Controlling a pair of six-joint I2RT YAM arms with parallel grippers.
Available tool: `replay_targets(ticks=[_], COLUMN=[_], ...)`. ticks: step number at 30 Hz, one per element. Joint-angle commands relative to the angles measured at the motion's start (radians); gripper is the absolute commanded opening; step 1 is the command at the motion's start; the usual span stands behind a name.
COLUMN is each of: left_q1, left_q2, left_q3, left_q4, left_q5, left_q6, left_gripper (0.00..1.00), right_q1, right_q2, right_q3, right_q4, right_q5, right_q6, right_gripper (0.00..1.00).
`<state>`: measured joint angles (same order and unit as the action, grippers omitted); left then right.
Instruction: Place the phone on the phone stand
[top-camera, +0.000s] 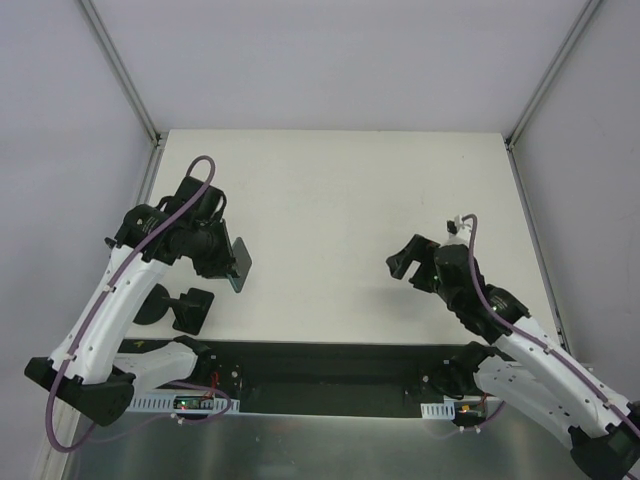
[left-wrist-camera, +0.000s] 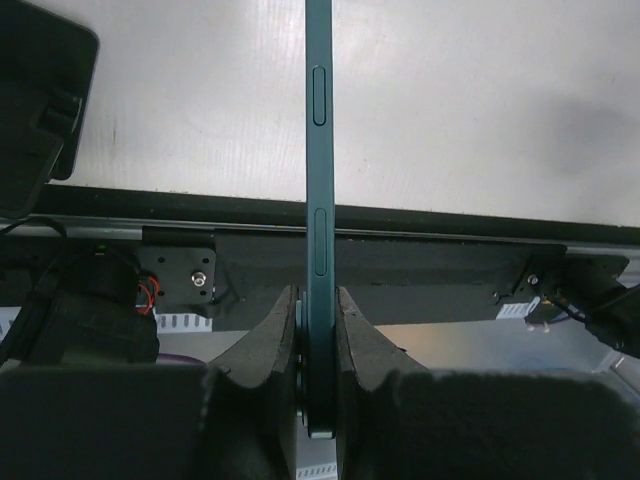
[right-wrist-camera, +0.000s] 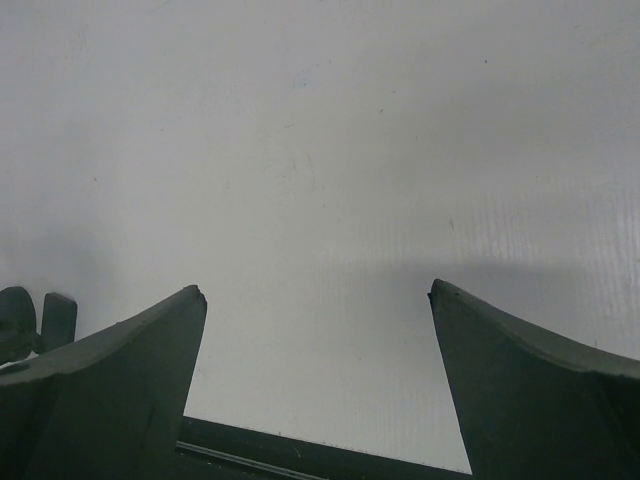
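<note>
While the phone (left-wrist-camera: 320, 150) was clamped edge-on by the left gripper (left-wrist-camera: 320, 300), transport was judged in hand. The phone stand (top-camera: 190, 308) stood near, to the left of it, so alignment over the holder was required. The right gripper (top-camera: 402, 265) was spread, empty.

White links (top-camera: 105, 310), black joints (top-camera: 195, 242), purple cables (top-camera: 188, 172) — left claw (left-wrist-camera: 318, 295) black, padded.

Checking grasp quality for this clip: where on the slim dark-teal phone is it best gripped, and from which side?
Across its two flat faces near one short end, coming in end-on, as the left gripper holds the slim dark-teal phone now. Broad faces suit the pads; the side buttons and most of its length are free for the black phone stand.
</note>
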<state>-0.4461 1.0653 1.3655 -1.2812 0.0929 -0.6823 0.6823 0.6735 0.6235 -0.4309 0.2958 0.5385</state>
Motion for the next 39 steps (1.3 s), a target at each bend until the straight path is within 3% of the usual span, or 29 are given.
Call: replay_targets(ticks=[1, 5, 12, 15, 18, 23, 27, 31, 32, 34, 38, 39], left_q1=[0.01, 0.13, 0.3, 0.371, 0.466, 0.486, 0.486, 0.486, 0.486, 0.486, 0.486, 0.486], left_q2=[0.05, 0.006, -0.122, -0.111, -0.093, -0.053, -0.073, -0.085, -0.087, -0.094, -0.111, -0.12], left_q3=[0.08, -0.02, -0.108, -0.144, -0.232, -0.237, -0.18, -0.174, -0.181, -0.193, -0.223, -0.226], left_q4=[-0.237, -0.237, -0.239, -0.239, -0.236, -0.237, -0.237, -0.237, -0.237, -0.237, -0.237, -0.237], left_q5=[-0.084, 0.017, -0.087, -0.119, -0.043, 0.007, 0.042, 0.158, 0.191, 0.272, 0.352, 0.369], left_q6=[-0.111, -0.184, -0.336, -0.342, -0.33, -0.289, -0.27, -0.257, -0.258, -0.261, -0.264, -0.267], left_gripper=[0.0, 0.0, 0.0, 0.0, 0.0, 0.0, 0.0, 0.0, 0.0, 0.0, 0.0, 0.0], right_q1=[-0.001, -0.001, -0.001, -0.001, -0.001, -0.001, 0.089, 0.391, 0.428, 0.508, 0.55, 0.551], right_q2=[0.067, 0.217, 0.463, 0.518, 0.554, 0.607, 0.693, 0.768, 0.793, 0.885, 0.997, 1.026], right_q3=[-0.042, -0.013, 0.048, 0.013, -0.011, -0.024, 0.059, 0.093, 0.094, 0.102, 0.166, 0.166], right_q4=[0.234, 0.368, 0.547, 0.612, 0.656, 0.748, 0.895, 1.125, 1.275, 1.415, 1.546, 1.584], right_q5=[-0.011, -0.027, -0.138, -0.155, -0.161, -0.219, -0.473, -0.411, -0.408, -0.391, -0.302, -0.308], right_q6=[0.003, 0.008, 0.015, 0.021, 0.006, -0.066, -0.299, -0.648, -0.696, -0.825, -0.936, -0.951], right_gripper=[0.96, 0.96, 0.96, 0.96, 0.96, 0.96, 0.96, 0.96, 0.96, 0.96, 0.99, 0.95])
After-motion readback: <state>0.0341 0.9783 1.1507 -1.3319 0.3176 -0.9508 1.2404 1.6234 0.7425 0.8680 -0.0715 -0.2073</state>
